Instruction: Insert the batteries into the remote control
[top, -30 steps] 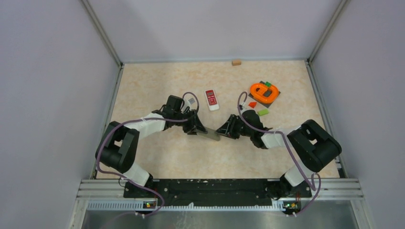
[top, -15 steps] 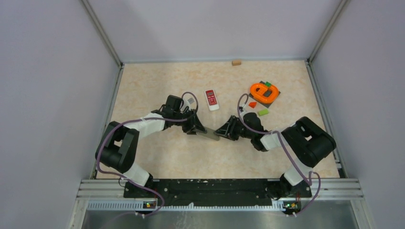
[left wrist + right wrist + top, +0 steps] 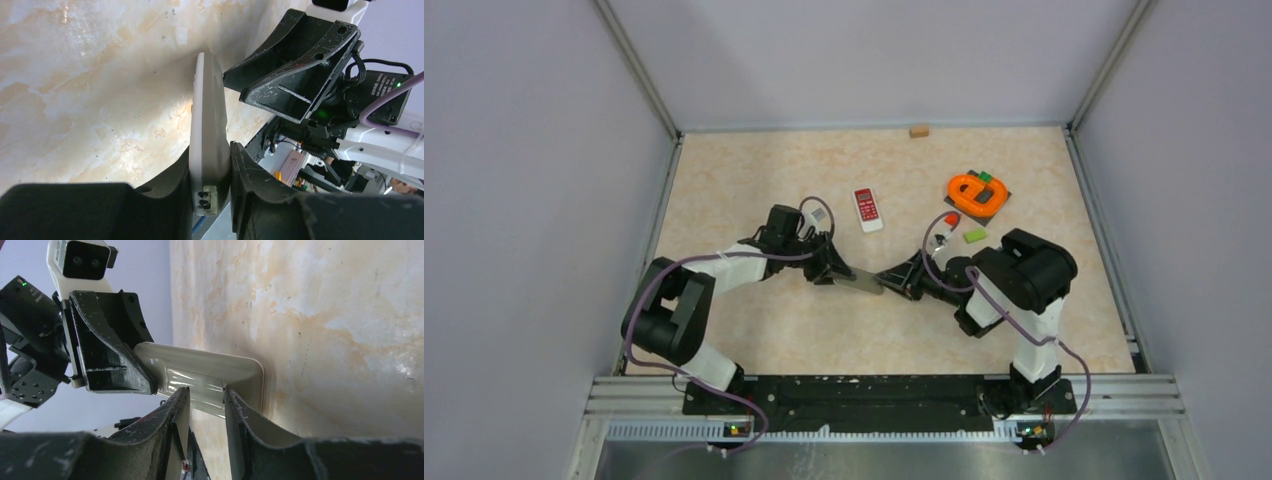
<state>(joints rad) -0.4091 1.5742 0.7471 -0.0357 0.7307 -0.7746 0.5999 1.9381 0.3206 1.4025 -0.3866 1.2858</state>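
Cover-opening step: the left tool [image 3: 210, 157] clamps the remote control [image 3: 207, 110] on edge, mid-surface [image 3: 824, 330]. From 3 o'clock, the right tool [image 3: 206, 392] meets its battery cover [image 3: 195, 380], tips narrowly parted; I cannot tell whether it grips. Next move calls for sliding that cover off.

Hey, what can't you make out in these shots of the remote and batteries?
- Batteries: too small to find, top view.
- Right jaws' contact with the remote: hidden by the jaws themselves, right wrist view.
- Remote's button face: edge-on, left wrist view.
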